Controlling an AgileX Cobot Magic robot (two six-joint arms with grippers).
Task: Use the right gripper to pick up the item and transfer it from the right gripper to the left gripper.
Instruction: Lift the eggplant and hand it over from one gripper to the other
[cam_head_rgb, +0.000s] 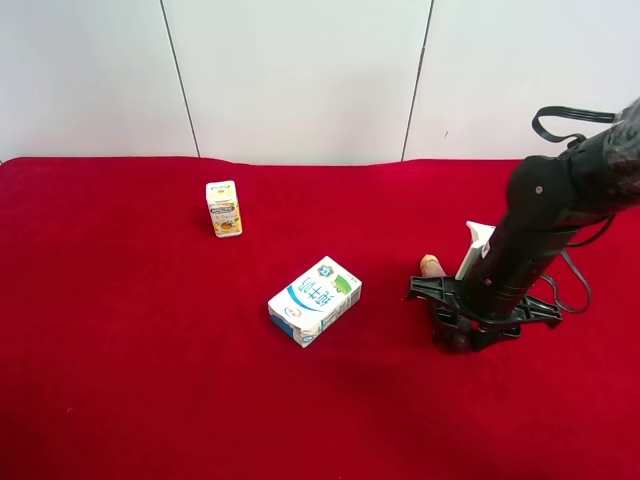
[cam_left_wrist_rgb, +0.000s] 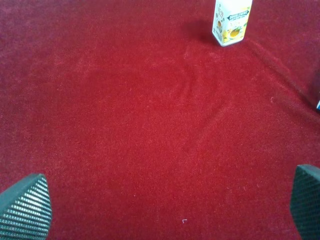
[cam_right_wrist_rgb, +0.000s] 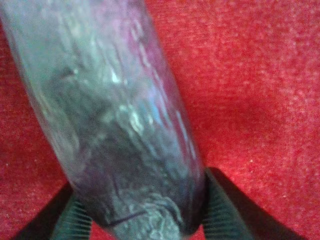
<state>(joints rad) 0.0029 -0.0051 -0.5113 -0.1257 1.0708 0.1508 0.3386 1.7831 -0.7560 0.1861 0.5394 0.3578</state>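
Note:
The dark purple eggplant (cam_right_wrist_rgb: 115, 115) fills the right wrist view, lying on the red cloth. My right gripper (cam_right_wrist_rgb: 142, 220) has a black pad against each side of it, so it looks shut on it. In the high view only the eggplant's pale stem end (cam_head_rgb: 432, 265) shows. The rest is hidden under the black arm at that view's right, whose gripper (cam_head_rgb: 462, 335) is down at the cloth. My left gripper (cam_left_wrist_rgb: 170, 210) is open and empty above bare red cloth. Its arm does not show in the high view.
A white-and-blue box (cam_head_rgb: 315, 300) lies mid-table, left of the right arm. A small yellow juice carton (cam_head_rgb: 223, 208) stands farther back and also shows in the left wrist view (cam_left_wrist_rgb: 232, 21). A red cloth (cam_head_rgb: 130, 380) covers the table.

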